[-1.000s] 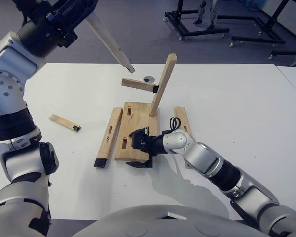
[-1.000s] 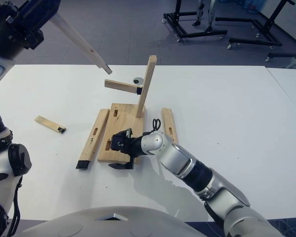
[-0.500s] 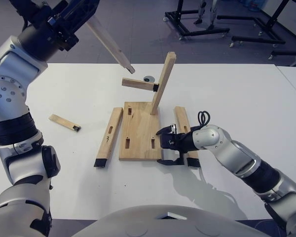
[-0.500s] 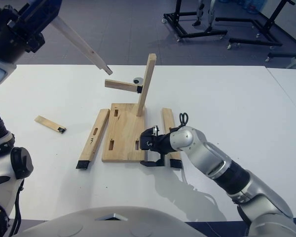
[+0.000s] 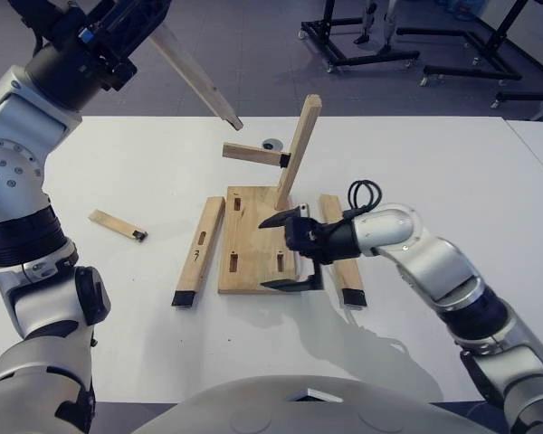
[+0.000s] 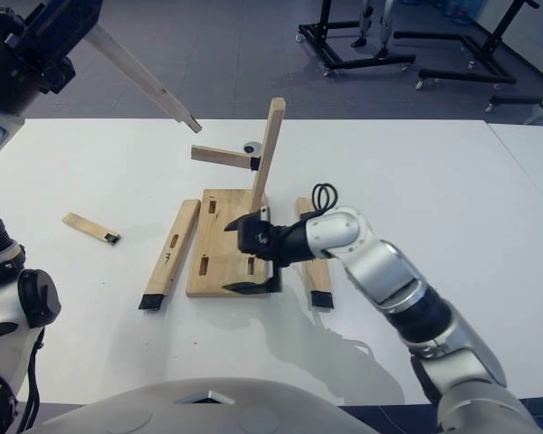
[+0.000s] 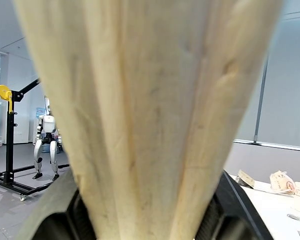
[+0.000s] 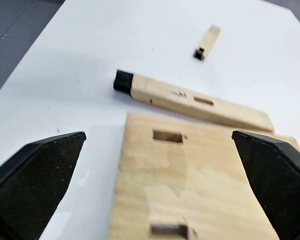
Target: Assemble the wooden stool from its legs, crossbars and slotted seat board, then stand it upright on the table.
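Observation:
The slotted seat board [image 5: 253, 237] lies flat mid-table. One leg [image 5: 299, 152] stands tilted in its far right slot, with a crossbar [image 5: 252, 155] sticking out to the left. My right gripper [image 5: 279, 253] hovers open over the board's near right part, its fingers [image 8: 35, 170] spread wide above the seat board [image 8: 190, 185]. High at the far left, my left gripper [image 5: 136, 27] is shut on another leg [image 5: 195, 80], which slants down toward the upright one; that leg [image 7: 150, 100] shows close up in the left wrist view.
A loose leg [image 5: 199, 251] lies along the board's left side and another [image 5: 339, 246] along its right, under my right arm. A short crossbar [image 5: 118, 224] lies apart at the left. A round table hole [image 5: 271, 144] sits behind the assembly. Black wheeled stands [image 5: 371, 45] are on the floor beyond.
My right gripper slid from the board's near left edge to its near right corner, then rose over the board with its fingers still spread wide. The left arm holds its leg almost still.

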Action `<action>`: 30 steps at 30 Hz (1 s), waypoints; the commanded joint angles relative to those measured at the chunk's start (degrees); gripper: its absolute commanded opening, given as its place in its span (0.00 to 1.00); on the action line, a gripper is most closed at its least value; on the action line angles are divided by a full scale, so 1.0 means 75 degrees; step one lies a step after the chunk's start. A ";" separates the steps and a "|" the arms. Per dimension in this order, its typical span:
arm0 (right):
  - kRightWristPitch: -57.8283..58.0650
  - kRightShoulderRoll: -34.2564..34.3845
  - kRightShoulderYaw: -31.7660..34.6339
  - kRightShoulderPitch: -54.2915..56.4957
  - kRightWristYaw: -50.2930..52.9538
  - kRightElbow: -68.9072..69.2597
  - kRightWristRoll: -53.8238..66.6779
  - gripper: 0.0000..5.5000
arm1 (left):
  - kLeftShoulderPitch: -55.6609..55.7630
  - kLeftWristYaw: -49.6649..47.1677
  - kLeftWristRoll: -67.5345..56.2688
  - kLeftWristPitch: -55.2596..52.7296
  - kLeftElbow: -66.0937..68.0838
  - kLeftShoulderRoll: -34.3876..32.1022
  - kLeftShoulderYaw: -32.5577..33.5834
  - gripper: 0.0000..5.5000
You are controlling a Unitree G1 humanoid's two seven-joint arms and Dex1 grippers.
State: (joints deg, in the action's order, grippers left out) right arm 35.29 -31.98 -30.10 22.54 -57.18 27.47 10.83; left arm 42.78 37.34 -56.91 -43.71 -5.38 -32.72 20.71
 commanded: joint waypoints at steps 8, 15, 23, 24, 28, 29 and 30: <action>-0.0438 0.0658 -0.1436 0.0025 0.0420 -0.1842 -0.1761 0.98 | -0.0138 0.0119 0.0238 0.0123 -0.0034 0.0066 -0.0283 0.37; 0.1404 -0.0297 -0.1573 -0.0071 -0.0624 -0.0910 -0.1095 0.98 | -0.0237 0.0094 0.0301 0.0255 -0.0064 0.0130 -0.0246 0.37; 0.0908 -0.1696 -0.1694 0.0058 -0.1339 -0.1425 -0.1418 0.98 | -0.0326 0.0023 0.0360 0.0411 -0.0032 0.0120 -0.0213 0.37; 0.0917 -0.1750 -0.1648 0.0046 -0.1410 -0.1351 -0.1347 0.98 | -0.0322 0.0020 0.0367 0.0424 -0.0020 0.0117 -0.0213 0.37; 0.0805 -0.2217 -0.1509 -0.0231 -0.1677 -0.0760 -0.1119 0.98 | -0.0355 0.0019 0.0338 0.0415 -0.0021 0.0058 -0.0152 0.37; 0.0822 -0.2287 -0.1437 -0.0310 -0.1686 -0.0644 -0.1052 0.98 | -0.0357 0.0004 0.0323 0.0408 -0.0016 0.0047 -0.0124 0.37; 0.0848 -0.2351 -0.1368 -0.0385 -0.1729 -0.0502 -0.0960 0.98 | -0.0362 -0.0023 0.0299 0.0391 -0.0015 0.0044 -0.0091 0.37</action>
State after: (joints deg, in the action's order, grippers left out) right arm 39.44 -47.10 -38.56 23.57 -68.02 24.16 2.74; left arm 40.50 37.54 -54.82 -40.93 -5.47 -31.90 19.25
